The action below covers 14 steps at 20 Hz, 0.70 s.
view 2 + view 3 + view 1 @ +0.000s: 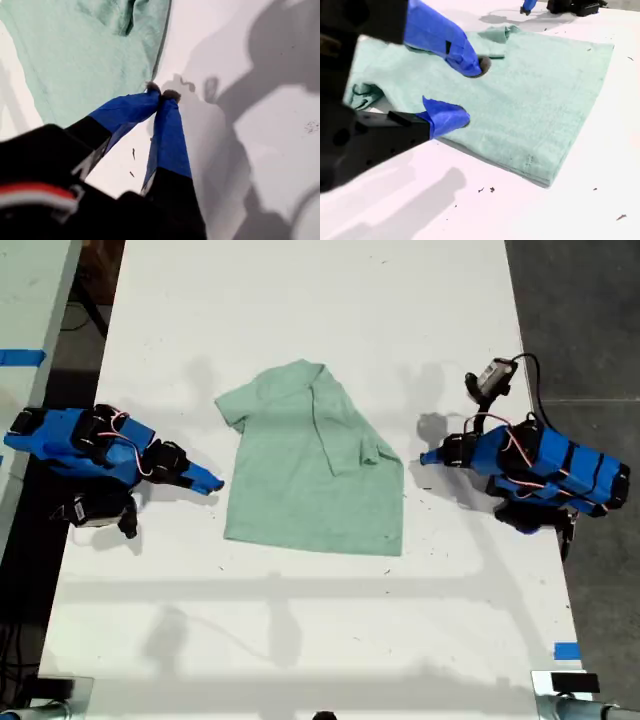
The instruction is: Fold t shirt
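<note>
T shirt lies mid table, one side folded over; more folds left. First end effector pinched shut, empty, beside shirt edge. Second end effector part open beside shirt.

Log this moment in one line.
t shirt: partly folded on table | my first end effector: shut, beside cloth | my second end effector: open at cloth edge
</note>
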### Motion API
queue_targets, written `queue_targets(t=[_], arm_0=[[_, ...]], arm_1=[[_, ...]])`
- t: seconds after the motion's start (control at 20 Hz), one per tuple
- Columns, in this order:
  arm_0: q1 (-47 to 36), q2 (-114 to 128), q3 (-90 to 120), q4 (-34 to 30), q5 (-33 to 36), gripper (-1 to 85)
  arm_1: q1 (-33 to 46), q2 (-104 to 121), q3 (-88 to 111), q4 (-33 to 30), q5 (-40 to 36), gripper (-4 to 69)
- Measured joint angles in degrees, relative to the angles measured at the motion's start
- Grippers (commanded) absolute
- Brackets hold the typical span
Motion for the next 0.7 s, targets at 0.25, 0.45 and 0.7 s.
queue_targets(t=[0.25, 0.45, 0.7], arm_0=[[0.0, 0.0, 0.0, 0.0, 0.0, 12.8], [-0.4, 0.0, 0.0, 0.0, 0.0, 12.8], [-0.3, 0.0, 0.0, 0.0, 0.0, 12.8]], arm_1=[[-0.3, 0.0, 0.0, 0.0, 0.2, 1.4], [-0.6, 0.0, 0.0, 0.0, 0.7, 1.4], [-0.6, 0.0, 0.0, 0.0, 0.7, 1.4]])
